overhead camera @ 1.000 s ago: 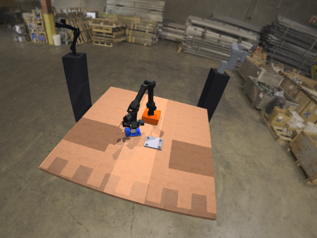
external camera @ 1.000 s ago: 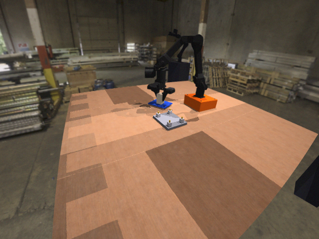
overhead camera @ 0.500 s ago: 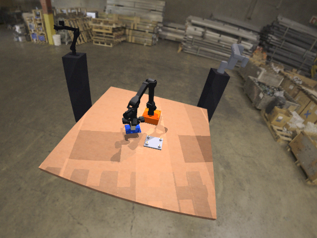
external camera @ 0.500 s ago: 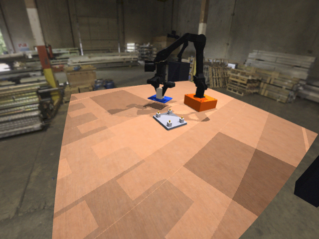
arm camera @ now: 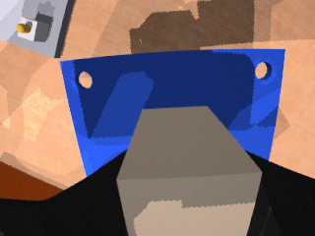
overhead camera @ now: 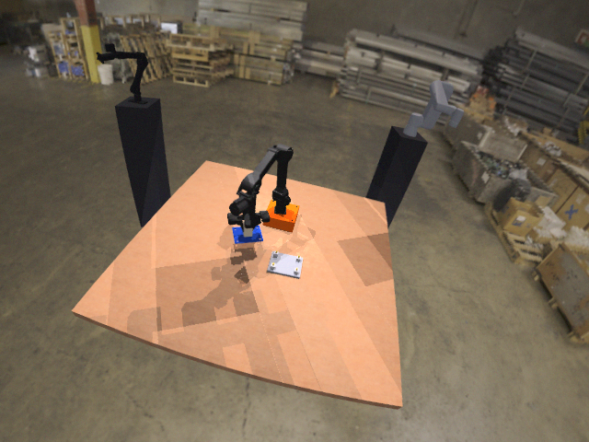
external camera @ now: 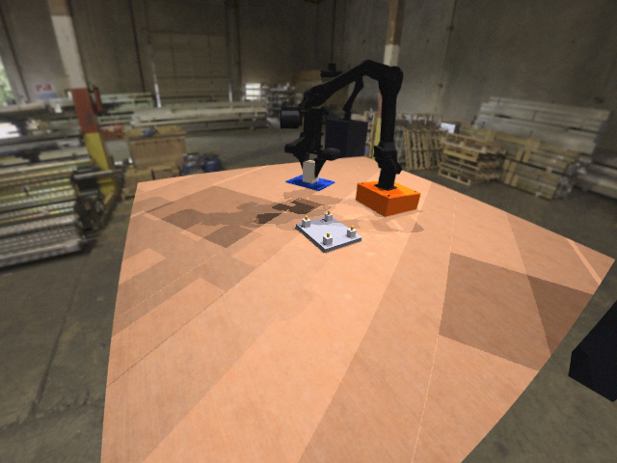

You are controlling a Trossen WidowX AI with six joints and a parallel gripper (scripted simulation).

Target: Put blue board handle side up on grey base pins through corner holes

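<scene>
Gripping the board's pale handle (overhead camera: pixel 248 231) (external camera: pixel 309 172) (arm camera: pixel 189 143), black pincer (overhead camera: pixel 248 228) (external camera: pixel 310 170) (arm camera: pixel 177 149) above table (overhead camera: pixel 332 332) (external camera: pixel 249 348) (arm camera: pixel 30 113) (grey base (overhead camera: pixel 285 264) (external camera: pixel 329 231) (arm camera: pixel 49 41) nearby).

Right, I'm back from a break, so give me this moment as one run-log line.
tool: shut on handle | board: raised, off base | base: pins uncovered

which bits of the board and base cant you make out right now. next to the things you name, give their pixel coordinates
- Two of the four corner holes of the blue board (overhead camera: pixel 236 235) (external camera: pixel 322 184) (arm camera: pixel 167 93): wrist view, hidden behind the handle (overhead camera: pixel 248 231) (external camera: pixel 310 172) (arm camera: pixel 189 147) and gripper (overhead camera: pixel 248 230) (external camera: pixel 309 172).
- Three posts of the grey base (overhead camera: pixel 285 264) (external camera: pixel 329 231) (arm camera: pixel 49 41): wrist view, cut off by the edge.
</scene>
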